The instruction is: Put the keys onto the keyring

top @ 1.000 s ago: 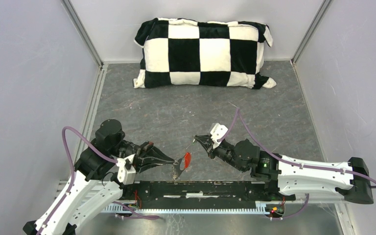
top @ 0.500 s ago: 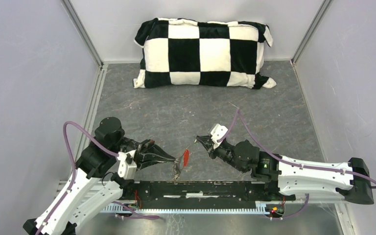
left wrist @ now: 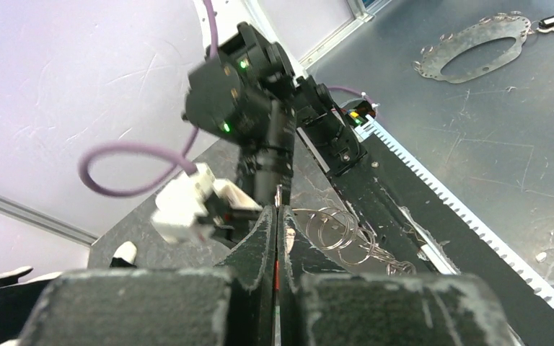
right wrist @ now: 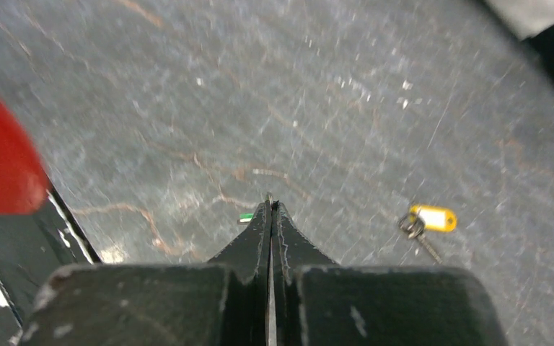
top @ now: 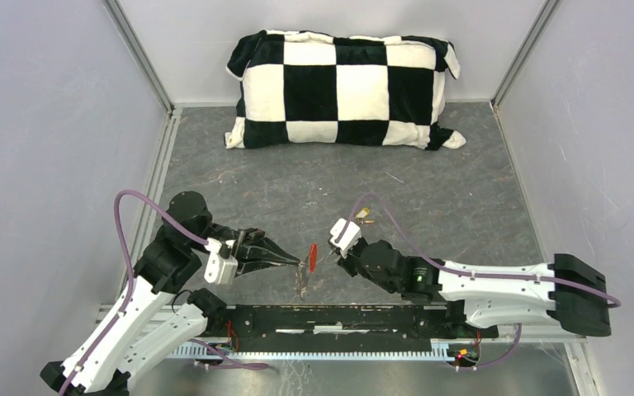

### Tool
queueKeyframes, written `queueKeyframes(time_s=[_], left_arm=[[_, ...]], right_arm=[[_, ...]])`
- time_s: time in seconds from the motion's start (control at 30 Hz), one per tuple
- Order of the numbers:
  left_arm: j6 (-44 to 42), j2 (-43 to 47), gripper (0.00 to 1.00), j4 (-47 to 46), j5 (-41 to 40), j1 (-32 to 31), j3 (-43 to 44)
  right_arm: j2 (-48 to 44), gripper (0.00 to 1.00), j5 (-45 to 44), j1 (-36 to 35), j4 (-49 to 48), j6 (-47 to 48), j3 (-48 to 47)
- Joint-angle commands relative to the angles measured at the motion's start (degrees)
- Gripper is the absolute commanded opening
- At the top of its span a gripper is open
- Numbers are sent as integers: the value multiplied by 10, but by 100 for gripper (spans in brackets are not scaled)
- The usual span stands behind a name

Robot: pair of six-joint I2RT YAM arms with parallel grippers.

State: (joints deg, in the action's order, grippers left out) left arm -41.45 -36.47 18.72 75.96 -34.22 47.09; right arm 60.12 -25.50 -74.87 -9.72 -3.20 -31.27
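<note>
Scratched grey tabletop [top: 297, 190]. We note the left gripper [top: 300, 266] clamped on the keyring [left wrist: 335, 229], thin silver loops dangling, red tag [top: 313, 256] edge-on. Right gripper [right wrist: 271, 209] pinches the green key [right wrist: 246, 215]; the yellow key [right wrist: 433, 218] lies flat nearby.

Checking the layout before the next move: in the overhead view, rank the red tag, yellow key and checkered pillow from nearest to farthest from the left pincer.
1. The red tag, at the tip of the left pincer.
2. The yellow key, farther back and to the right.
3. The checkered pillow, against the back wall.
</note>
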Motion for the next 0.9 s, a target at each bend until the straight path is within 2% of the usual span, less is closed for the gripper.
queueKeyframes(time_s=[0.0, 0.23, 0.43, 0.63, 0.87], left_arm=[[59, -3, 2, -56, 5, -1, 26], [65, 1, 2, -56, 10, -2, 31], [17, 16, 2, -53, 10, -2, 16], [-162, 31, 2, 48, 16, -2, 13], [-288, 50, 2, 73, -4, -1, -4]], right_arm=[[45, 0, 42, 20, -38, -46, 23], [80, 2, 84, 35, -99, -65, 54], [62, 0, 85, 35, -105, -62, 56], [28, 0, 73, 35, -89, -43, 59], [11, 0, 75, 36, -95, -43, 65]])
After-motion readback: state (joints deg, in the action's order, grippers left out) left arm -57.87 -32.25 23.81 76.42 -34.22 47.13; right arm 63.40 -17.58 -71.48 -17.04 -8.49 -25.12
